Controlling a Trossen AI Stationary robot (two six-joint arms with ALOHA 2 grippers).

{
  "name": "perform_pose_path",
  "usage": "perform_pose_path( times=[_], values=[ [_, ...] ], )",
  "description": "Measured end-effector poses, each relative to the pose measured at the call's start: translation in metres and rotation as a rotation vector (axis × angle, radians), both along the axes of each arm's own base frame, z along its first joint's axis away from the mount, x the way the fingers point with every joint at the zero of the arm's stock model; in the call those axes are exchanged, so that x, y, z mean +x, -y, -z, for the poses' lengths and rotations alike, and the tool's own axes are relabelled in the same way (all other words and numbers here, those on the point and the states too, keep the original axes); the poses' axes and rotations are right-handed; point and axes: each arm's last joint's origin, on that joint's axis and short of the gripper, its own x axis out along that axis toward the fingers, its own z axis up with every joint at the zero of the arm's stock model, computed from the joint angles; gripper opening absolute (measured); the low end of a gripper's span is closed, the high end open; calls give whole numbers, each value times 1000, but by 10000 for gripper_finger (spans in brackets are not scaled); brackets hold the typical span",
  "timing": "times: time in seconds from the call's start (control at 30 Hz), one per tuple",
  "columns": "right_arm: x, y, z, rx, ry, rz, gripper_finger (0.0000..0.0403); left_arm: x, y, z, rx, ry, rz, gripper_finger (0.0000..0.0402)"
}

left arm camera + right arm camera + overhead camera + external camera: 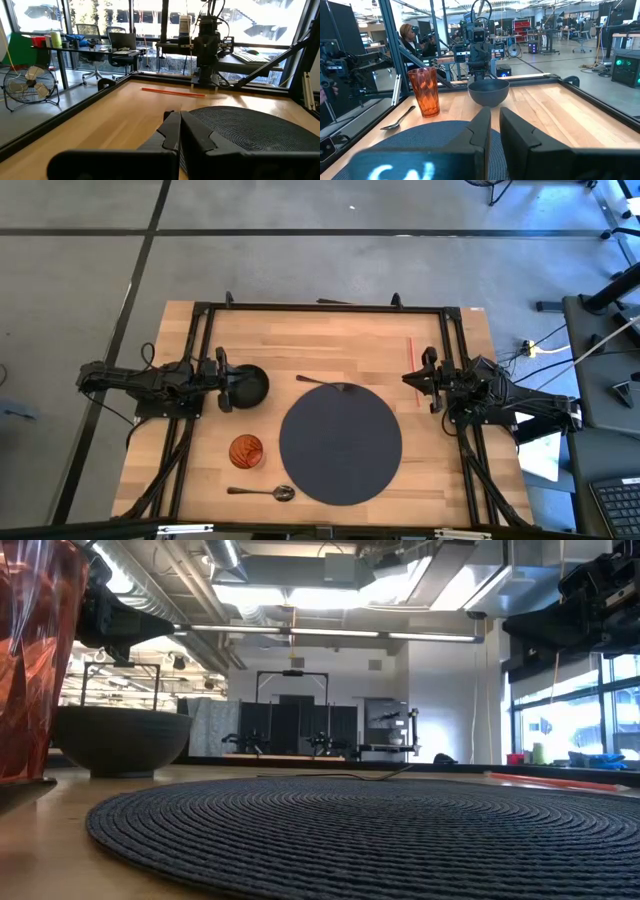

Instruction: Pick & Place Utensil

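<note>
A metal spoon (265, 493) lies flat on the wood near the table's front edge, left of a round dark woven placemat (340, 442). A fork (322, 382) lies at the mat's far edge, one end over the rim. My left gripper (222, 380) waits level at the table's left side, shut and empty, right beside a black bowl (252, 384). My right gripper (428, 378) waits level at the right side. Its fingers (480, 127) stand a narrow gap apart with nothing between them. In the right wrist view the spoon (397, 119) shows beside an orange cup (425, 92).
The orange cup (246, 450) stands left of the mat, between bowl and spoon. A thin red stick (410, 352) lies at the far right near my right gripper. A black frame (320, 307) runs round the table's edges. A person (410, 37) sits in the room beyond the table's left side.
</note>
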Motion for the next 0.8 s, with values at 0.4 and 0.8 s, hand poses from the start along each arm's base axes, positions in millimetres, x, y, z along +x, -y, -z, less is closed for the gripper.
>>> perform_pose_path(
  times=[0.4, 0.8],
  values=[
    [0, 0, 0, -1, 1, 0, 42, 0, 0, -1, -1, 12, 0, 4],
    [0, 0, 0, 51, 1, -3, 42, -3, -2, -21, 48, 202, -72, 4]
  ],
)
